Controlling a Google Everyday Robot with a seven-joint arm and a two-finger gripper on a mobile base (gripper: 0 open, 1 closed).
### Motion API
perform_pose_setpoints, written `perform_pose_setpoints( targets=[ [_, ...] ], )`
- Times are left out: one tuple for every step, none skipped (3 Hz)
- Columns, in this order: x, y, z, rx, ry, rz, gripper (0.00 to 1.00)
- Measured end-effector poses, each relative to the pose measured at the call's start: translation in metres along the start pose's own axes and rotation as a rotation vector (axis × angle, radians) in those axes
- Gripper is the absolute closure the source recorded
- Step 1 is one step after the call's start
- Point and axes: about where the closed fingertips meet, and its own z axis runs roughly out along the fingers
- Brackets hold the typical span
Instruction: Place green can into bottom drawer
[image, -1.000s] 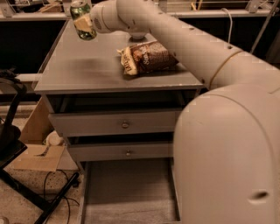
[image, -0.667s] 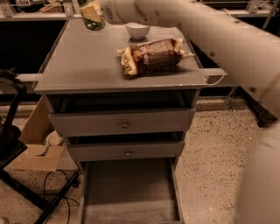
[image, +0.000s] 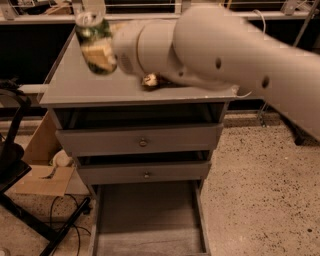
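The green can (image: 91, 31), mottled green with a silver top, is held upright in my gripper (image: 98, 50), which is shut on it above the left part of the grey cabinet's top (image: 85, 87). A pale finger pad (image: 103, 57) lies across the can's lower half. My white arm (image: 220, 50) reaches in from the right across the cabinet. The bottom drawer (image: 147, 220) is pulled out at floor level, its flat grey floor showing, well below and to the right of the can.
Two upper drawers with round knobs (image: 143, 142) are slightly ajar. A snack bag's end (image: 150, 80) peeks from under my arm. A cardboard box (image: 45, 172) and a black stand (image: 12, 165) with cables are left of the cabinet. Speckled floor (image: 260, 190) lies to the right.
My arm has swung toward the camera and now hides most of the snack bag and the bowl. The can has come slightly up and forward over the cabinet's left part, still gripped.
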Motion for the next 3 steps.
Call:
perform_pose_setpoints(
  targets=[
    [0.091, 0.057, -0.015, -0.088, 0.095, 0.086, 1.0],
    [0.237, 0.071, -0.048, -0.059, 0.181, 0.208, 1.0],
    [0.326, 0.055, -0.058, 0.007, 0.197, 0.278, 1.0]
  ],
)
